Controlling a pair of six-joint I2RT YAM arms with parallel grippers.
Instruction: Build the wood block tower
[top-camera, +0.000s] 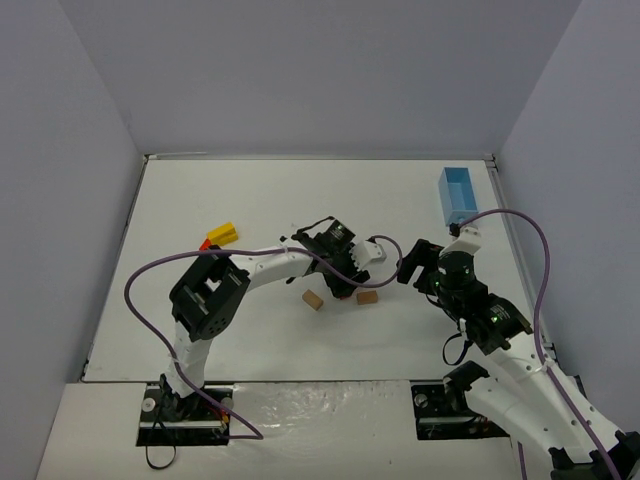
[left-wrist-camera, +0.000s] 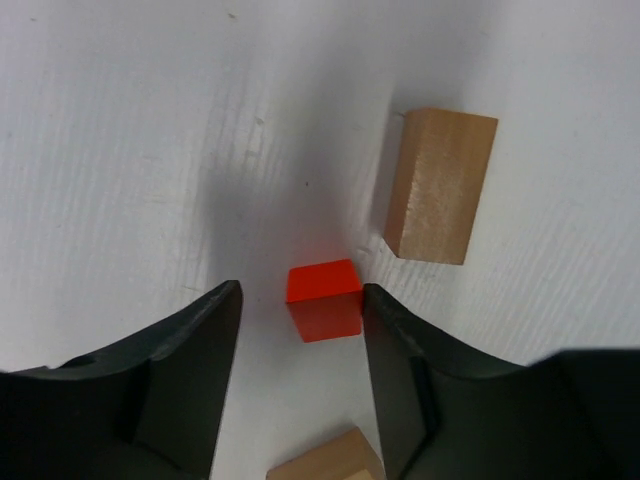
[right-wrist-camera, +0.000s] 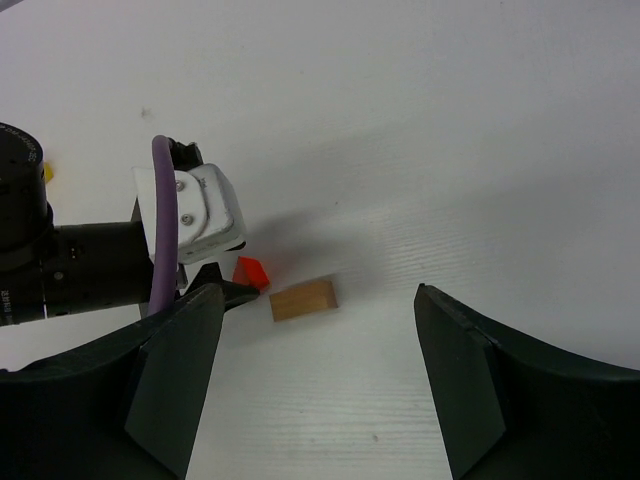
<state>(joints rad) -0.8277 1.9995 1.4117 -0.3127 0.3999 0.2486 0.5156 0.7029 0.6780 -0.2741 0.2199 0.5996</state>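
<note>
left gripper jaws apart straddling the red block on the table, block off-centre toward 1 finger, so closing may skid it into the tan block just beside; right gripper jaws apart, empty, nothing stacked yet.

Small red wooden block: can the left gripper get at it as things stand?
Probably yes: the small red wooden block lies between the left gripper's parted fingers, nothing covering it, and the tan wooden block sits clear beside.

Wore white links and black joints. Trailed a purple cable from each arm. Ended in black fingers beside a white two-screw bracket.
</note>
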